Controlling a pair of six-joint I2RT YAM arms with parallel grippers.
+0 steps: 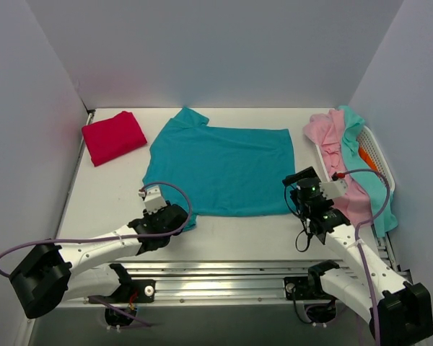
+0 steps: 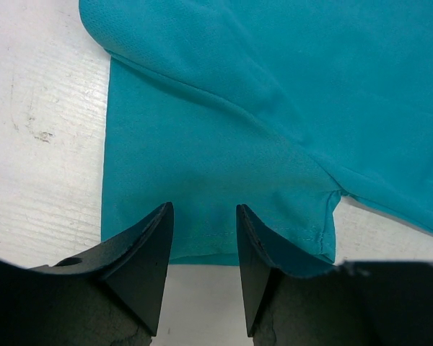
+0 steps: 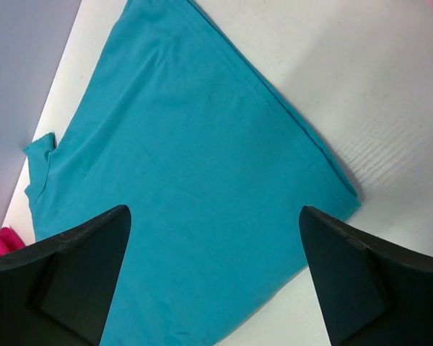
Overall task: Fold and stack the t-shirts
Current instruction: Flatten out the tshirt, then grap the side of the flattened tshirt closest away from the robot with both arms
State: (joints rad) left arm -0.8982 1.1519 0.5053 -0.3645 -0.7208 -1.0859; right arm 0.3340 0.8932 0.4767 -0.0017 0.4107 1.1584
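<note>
A crimson-red t-shirt lay folded into a compact pad at the far left of the counter, close beside the next shirt.

Just right of it the deep teal t-shirt was spread flat across the middle of the counter, one sleeve poking toward the far left. The left gripper sat at the shirt's near-left corner. Its jaws were partly parted over the stitched edge of what looked like the other sleeve, with flat cloth and bare counter showing in the gap, so it grasped nothing.

The right gripper hovered above the shirt's near-right side, its jaws spread wide and fully released, with nothing between them.

At the far right a white basket held the waiting heap. A pale pink t-shirt and a light aqua t-shirt draped over its rim, and a bit of an orange t-shirt peeked out between the aqua one and the basket's right rim.

The teal shirt looked thin, light and limp. It would likely sag and crease from any single hold, and a pinch might catch only the top layer where the sleeve was doubled. The best holds seemed to be the stitched edges at the two near corners, one per gripper, where the hem gives the fingers more to bite on. Lifting both together should keep the edge taut for a fold toward the far side, but dragging it could bunch the cloth against the counter.
</note>
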